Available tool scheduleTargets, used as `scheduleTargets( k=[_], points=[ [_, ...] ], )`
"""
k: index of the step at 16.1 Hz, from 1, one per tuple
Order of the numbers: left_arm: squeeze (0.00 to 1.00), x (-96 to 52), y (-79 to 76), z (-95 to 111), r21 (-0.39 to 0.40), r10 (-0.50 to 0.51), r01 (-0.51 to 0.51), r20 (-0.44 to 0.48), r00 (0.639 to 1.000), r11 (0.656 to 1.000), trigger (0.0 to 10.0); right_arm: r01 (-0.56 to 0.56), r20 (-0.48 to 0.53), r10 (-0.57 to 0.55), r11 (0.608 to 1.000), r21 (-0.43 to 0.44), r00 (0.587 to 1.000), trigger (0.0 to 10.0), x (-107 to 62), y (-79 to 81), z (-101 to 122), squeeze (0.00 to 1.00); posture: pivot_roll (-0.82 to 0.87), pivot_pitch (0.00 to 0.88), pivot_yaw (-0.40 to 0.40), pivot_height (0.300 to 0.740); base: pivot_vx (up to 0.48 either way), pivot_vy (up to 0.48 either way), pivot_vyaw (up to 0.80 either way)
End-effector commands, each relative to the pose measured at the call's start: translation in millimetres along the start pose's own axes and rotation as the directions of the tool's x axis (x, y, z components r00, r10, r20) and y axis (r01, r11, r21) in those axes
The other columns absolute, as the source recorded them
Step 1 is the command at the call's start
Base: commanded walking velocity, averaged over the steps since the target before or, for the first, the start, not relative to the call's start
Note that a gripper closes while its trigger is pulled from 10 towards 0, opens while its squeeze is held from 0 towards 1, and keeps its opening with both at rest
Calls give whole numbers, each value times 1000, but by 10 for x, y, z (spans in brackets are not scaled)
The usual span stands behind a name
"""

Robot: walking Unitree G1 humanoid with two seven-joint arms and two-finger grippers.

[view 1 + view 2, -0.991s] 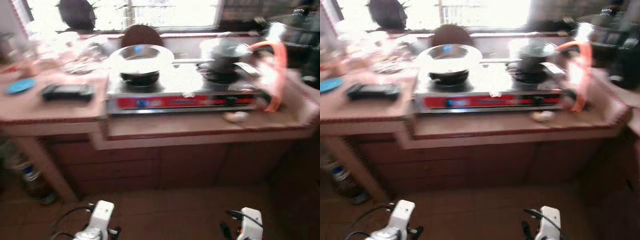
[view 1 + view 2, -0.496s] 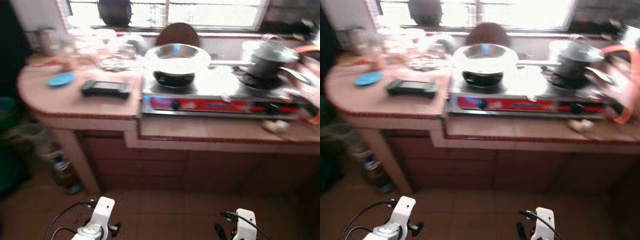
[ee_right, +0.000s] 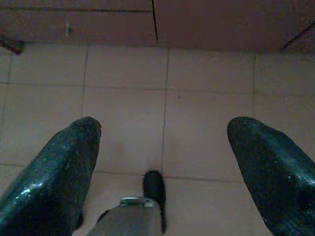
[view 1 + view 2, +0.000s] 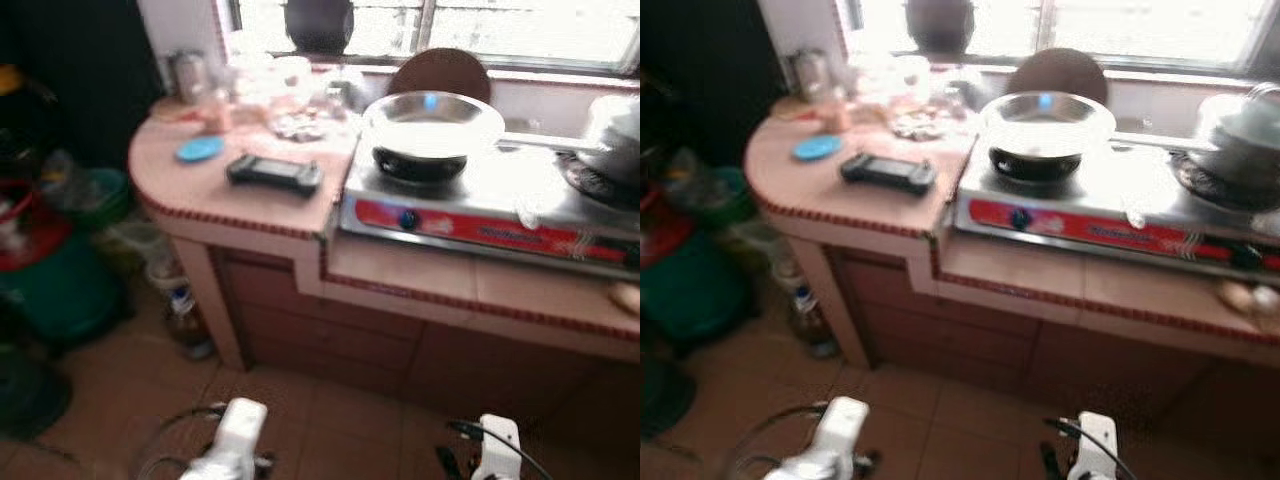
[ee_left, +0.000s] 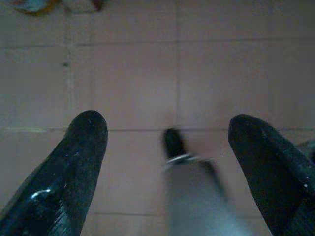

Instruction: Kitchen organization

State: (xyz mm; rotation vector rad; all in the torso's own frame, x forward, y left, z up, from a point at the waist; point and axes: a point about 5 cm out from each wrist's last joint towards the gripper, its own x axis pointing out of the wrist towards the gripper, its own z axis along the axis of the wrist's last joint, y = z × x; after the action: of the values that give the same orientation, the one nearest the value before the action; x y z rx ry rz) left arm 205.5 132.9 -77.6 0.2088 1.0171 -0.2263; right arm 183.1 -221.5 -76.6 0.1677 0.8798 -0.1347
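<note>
A pink tiled counter (image 4: 250,205) carries a red-fronted steel stove (image 4: 480,215). On its left burner sits a steel wok (image 4: 432,125), and a lidded pot (image 4: 612,130) stands on the right burner. Left of the stove lie a black flat device (image 4: 274,174) and a blue lid (image 4: 200,149). Jars and glasses (image 4: 250,85) crowd the back by the window. Both arms hang low over the floor. My left gripper (image 5: 167,142) is open with floor tiles and a person's shoe and trouser leg in view between its fingers. My right gripper (image 3: 162,142) is open too, above the tiles.
Green and red bins (image 4: 50,270) stand on the floor at the left of the counter. A plastic bottle (image 4: 185,310) leans at the counter's base. Tiled floor (image 4: 330,420) spreads in front of the cabinet. A pale item (image 4: 1245,297) lies on the counter edge at the right.
The camera has swung to the left: the stove and counter have shifted right in the picture, and the bins at the left have come into view. Both arms still hang low.
</note>
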Motion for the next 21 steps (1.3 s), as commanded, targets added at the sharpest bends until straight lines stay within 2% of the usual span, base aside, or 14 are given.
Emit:
scheduleTargets(
  k=[1, 2, 4, 6, 9, 10, 12, 13, 14, 15, 18, 21],
  points=[
    [0, -7, 70, -55, 10, 32, -32, -22, 999, 999, 10000, -5, -9, 5, 1000, 9, 1000, 10000, 2, 46, -39, 0, 42, 0, -11, 740, 0, 0, 0],
    [0, -5, 51, -51, 11, 31, -31, -22, 999, 999, 10000, -4, -10, 4, 1000, 9, 1000, 10000, 2, 45, -40, 0, 42, 0, -11, 740, 0, 0, 0],
    [0, -19, 174, -81, 23, 44, -44, -25, 999, 999, 10000, 18, -27, -18, 1000, 10, 999, 10000, -16, -1, -91, 0, 50, 0, -17, 740, 0, 0, 0],
    [0, -22, 194, -95, 18, 43, -43, -25, 999, 999, 10000, 30, -37, -30, 999, 15, 999, 10000, -23, -28, -110, 0, 42, 0, -24, 740, 0, 0, 0],
    [0, -23, 204, -98, 8, 60, -60, -25, 998, 998, 10000, 30, -57, -30, 1000, 1, 998, 10000, -31, -53, -129, 0, 45, 0, -37, 740, 0, 0, -756],
    [0, -27, 248, -70, -20, 84, -85, -7, 996, 996, 10000, 29, -55, -29, 1000, -8, 998, 10000, -34, -63, -130, 0, 55, 0, -42, 740, 0, 0, -469],
    [0, -39, 347, -50, -83, 114, -113, 7, 993, 990, 10000, 37, -69, -38, 999, -14, 997, 10000, -47, -97, -158, 0, 73, 0, -53, 740, 0, 0, 0],
    [0, -46, 382, -81, -72, 114, -114, 0, 993, 991, 10000, 40, -72, -41, 999, -17, 997, 10000, -48, -103, -161, 0, 72, 0, -53, 740, 0, 0, 0],
    [0, -115, 635, -279, -62, 144, -146, -33, 989, 987, 10000, 39, -73, -41, 999, -22, 997, 10000, -48, -104, -159, 0, 69, 0, -50, 740, 0, 0, 0],
    [0, -135, 693, -324, -64, 150, -152, -39, 988, 986, 10000, 41, -73, -43, 999, -25, 996, 10000, -48, -107, -160, 0, 68, 0, -49, 740, 0, 0, 0],
    [0, -135, 702, -295, -78, 150, -151, -19, 989, 985, 10000, 53, -73, -54, 998, -16, 996, 10000, -56, -118, -181, 0, 62, 0, -46, 740, 0, 0, 0],
    [0, -99, 620, -133, -79, 132, -130, 19, 991, 988, 10000, 58, -75, -59, 998, -10, 995, 10000, -63, -125, -202, 0, 58, 0, -42, 740, 0, 0, 0]
  ],
)
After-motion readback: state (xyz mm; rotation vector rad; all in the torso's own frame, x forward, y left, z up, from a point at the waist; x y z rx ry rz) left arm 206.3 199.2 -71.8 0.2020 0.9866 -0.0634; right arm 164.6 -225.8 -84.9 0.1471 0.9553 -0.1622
